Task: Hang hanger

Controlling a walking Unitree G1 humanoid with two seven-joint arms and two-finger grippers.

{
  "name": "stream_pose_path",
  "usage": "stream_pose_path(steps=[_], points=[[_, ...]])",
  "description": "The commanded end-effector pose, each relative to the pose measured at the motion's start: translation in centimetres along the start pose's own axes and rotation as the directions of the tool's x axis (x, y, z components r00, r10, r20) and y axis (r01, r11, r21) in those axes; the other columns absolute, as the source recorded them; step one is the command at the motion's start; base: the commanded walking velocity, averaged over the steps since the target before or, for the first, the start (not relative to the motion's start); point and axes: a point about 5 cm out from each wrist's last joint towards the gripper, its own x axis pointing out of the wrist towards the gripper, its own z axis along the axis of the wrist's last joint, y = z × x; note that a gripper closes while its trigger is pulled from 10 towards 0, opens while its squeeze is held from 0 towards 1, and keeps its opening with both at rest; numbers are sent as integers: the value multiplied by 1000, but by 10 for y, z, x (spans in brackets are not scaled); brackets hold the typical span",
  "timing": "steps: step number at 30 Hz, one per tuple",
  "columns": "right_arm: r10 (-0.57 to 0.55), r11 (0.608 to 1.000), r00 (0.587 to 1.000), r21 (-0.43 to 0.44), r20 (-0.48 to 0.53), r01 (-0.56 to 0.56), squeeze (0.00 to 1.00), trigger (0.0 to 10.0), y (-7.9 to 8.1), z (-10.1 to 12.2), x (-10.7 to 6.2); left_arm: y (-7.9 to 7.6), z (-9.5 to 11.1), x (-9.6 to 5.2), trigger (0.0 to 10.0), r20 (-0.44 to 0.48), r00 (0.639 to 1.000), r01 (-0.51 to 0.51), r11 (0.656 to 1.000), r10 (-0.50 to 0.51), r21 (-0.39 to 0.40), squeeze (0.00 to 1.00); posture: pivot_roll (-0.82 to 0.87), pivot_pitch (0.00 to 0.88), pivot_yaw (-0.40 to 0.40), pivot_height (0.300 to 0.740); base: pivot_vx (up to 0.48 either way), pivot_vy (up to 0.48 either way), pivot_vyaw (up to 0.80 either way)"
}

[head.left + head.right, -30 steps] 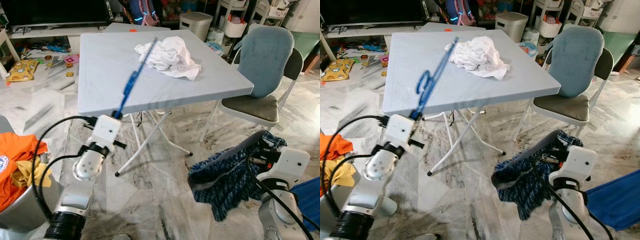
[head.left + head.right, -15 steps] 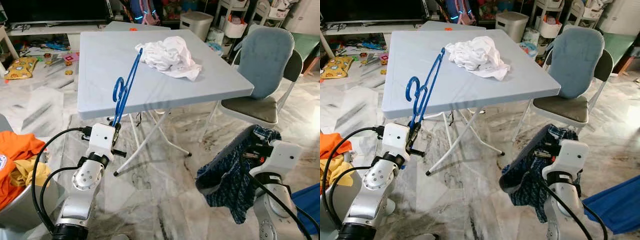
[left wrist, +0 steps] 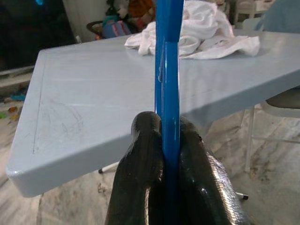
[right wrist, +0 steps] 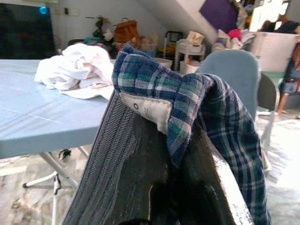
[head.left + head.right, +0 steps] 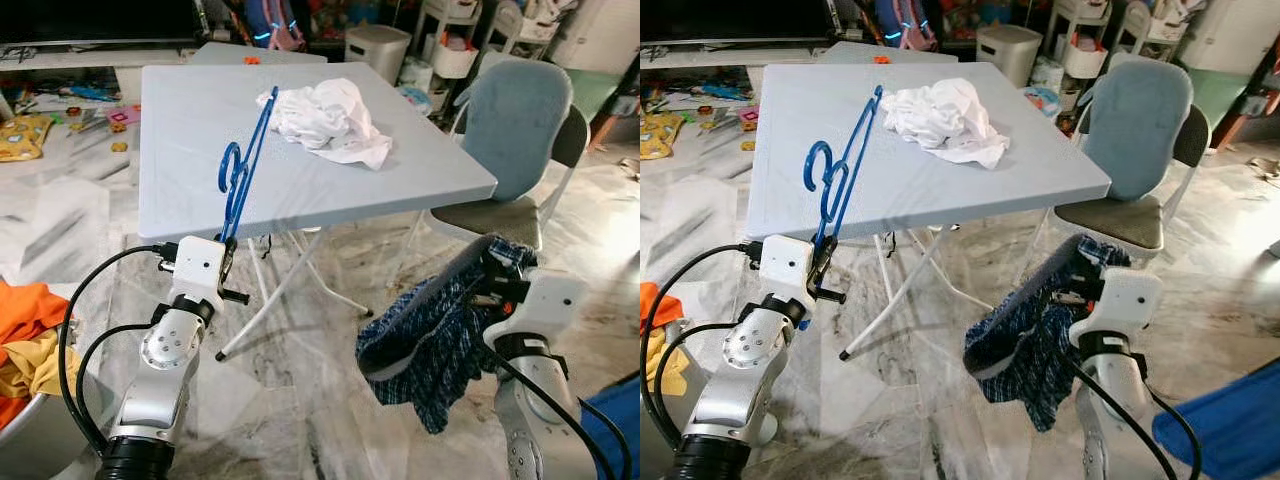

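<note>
Between the two glossy black fingers [image 3: 143, 154] of the left gripper [image 3: 167, 140], a slim blue plastic hanger [image 5: 243, 170] is pinched tight by one thin bar, the fingers closed flat against it on both sides. From that grip the hanger rises steeply up and away, its curled hook beside the bar and its far tip reaching over the near edge of a smooth pale grey folding table [image 5: 190, 120]. Beyond the hanger's tip, on the tabletop, lies a crumpled white cloth [image 5: 325, 118], soft and bunched into folds.

Over on the other arm, the right gripper [image 4: 173, 140] is clamped on a dark blue plaid garment [image 5: 1030, 330] with a ribbed grey waistband and a small white label; the fabric drapes over the fingers and hangs in a loose sagging loop below the wrist, above the veined marble floor [image 5: 300, 400]. Behind this gripper stands a padded blue-grey chair [image 5: 520, 125] on thin metal legs. Beside the left arm's base sits a heap of orange clothing [image 5: 30, 310].
</note>
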Motion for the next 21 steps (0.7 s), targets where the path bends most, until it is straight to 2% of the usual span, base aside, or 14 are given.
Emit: stream_pose_path(steps=[1, 3, 5, 8, 9, 10, 11, 21], points=[[8, 1000, 1000, -5, 24, -8, 0, 0, 0, 7, 3, 0, 3, 3, 10000, 2, 1000, -6, 1000, 6, -13, 0, 162, 0, -98, 740, 274, 0, 0], [16, 1000, 1000, -4, 23, -16, 0, 39, 2, 6, 3, 0, 2, 4, 10000, -1, 1000, -6, 1000, 6, -17, 0, 164, 0, -100, 740, 279, 0, 0], [24, 1000, 999, -4, 22, -24, 0, 2471, 3, 6, 4, 0, 2, 5, 10000, -3, 1000, -7, 1000, 7, -19, 0, 162, 0, -99, 740, 298, 0, 0], [28, 1000, 999, -5, 22, -28, 0, 2627, 4, 6, 5, 0, 2, 6, 10000, -5, 1000, -9, 1000, 9, -23, 0, 160, 0, -97, 740, 304, 0, 0], [33, 999, 999, -4, 21, -33, 0, 4157, 5, 6, 5, 0, 2, 6, 10000, -5, 1000, -10, 1000, 9, -24, 0, 159, 0, -96, 740, 304, 0, 0], [36, 999, 999, -4, 20, -36, 0, 6627, 5, 6, 5, 0, 2, 7, 10000, -5, 1000, -10, 1000, 10, -24, 0, 159, 0, -96, 740, 311, 0, 0], [43, 999, 999, -5, 16, -43, 0, 10000, 6, 5, 4, 1, 2, 8, 10000, -5, 1000, -11, 1000, 11, -27, 0, 156, 0, -92, 740, 311, 0, 0], [42, 999, 999, -11, 10, -42, 0, 10000, 7, 4, 5, 2, 2, 11, 10000, -6, 1000, -12, 1000, 11, -29, 0, 154, 0, -87, 740, 418, 0, 0]])
